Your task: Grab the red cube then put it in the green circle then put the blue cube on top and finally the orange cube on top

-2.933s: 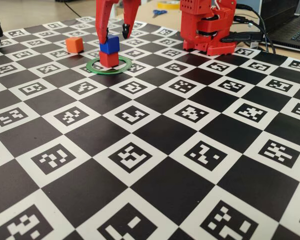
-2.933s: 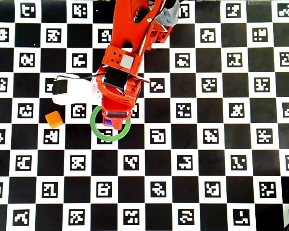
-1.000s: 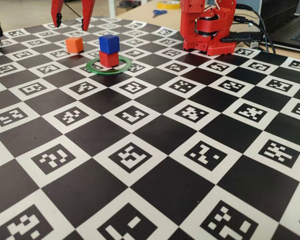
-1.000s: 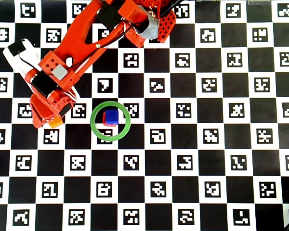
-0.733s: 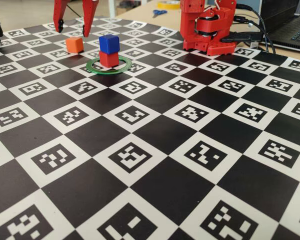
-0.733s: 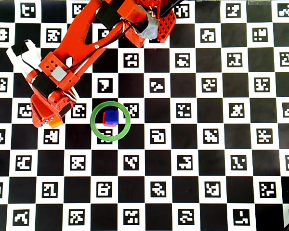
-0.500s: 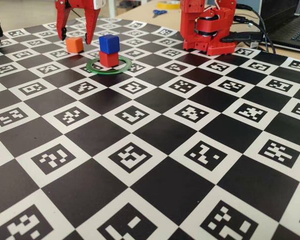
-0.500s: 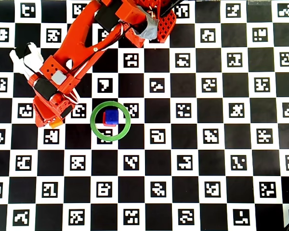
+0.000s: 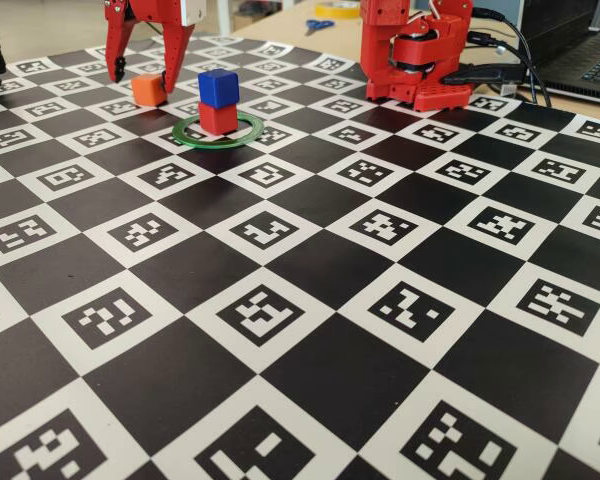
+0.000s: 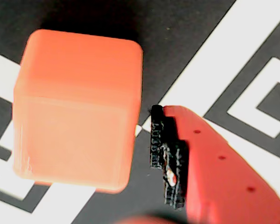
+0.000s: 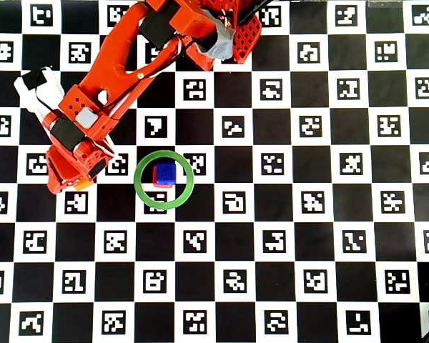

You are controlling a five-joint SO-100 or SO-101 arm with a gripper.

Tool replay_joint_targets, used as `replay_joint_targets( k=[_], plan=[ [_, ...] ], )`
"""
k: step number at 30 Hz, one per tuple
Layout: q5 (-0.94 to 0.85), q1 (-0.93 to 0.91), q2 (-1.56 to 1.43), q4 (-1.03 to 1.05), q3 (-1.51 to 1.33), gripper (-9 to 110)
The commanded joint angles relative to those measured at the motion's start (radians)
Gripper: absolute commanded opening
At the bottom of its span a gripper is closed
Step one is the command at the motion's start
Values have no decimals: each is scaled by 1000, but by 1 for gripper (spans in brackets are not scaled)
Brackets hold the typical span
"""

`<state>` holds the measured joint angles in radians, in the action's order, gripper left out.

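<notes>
Lowered further: pincer now straddling orange cube, wide open, gripping nothing. Blue cube atop red cube inside green circle

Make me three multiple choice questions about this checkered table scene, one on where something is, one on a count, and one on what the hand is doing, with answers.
1. Where does the blue cube sit?
A. On the red cube, inside the green ring
B. On the bare board outside the ring
C. On the orange cube

2. How many cubes are stacked inside the ring?
A. One
B. Two
C. Three

3. What state is the hand in?
A. Shut on the blue cube
B. Open, its fingers either side of the orange cube
C. Shut and empty over the ring

Answers:
1. A: the fixed view shows the blue cube on top of the red cube, within the green ring.
2. B: only the blue and red cubes stand there.
3. B: the hand straddles the orange cube, and the wrist view shows a gap between cube and finger.
</notes>
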<state>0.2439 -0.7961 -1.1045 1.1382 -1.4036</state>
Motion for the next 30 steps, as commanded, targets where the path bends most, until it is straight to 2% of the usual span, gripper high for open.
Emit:
replay_joint_targets(
  k=[1, 13, 20, 23, 30],
  plan=[
    [-9, -9, -14, -8, 18, 37],
    [-9, -12, -11, -17, 15, 33],
    [-17, -12, -12, -18, 15, 22],
    [8, -18, -14, -23, 12, 10],
    [-14, -18, -17, -28, 8, 7]
  ],
)
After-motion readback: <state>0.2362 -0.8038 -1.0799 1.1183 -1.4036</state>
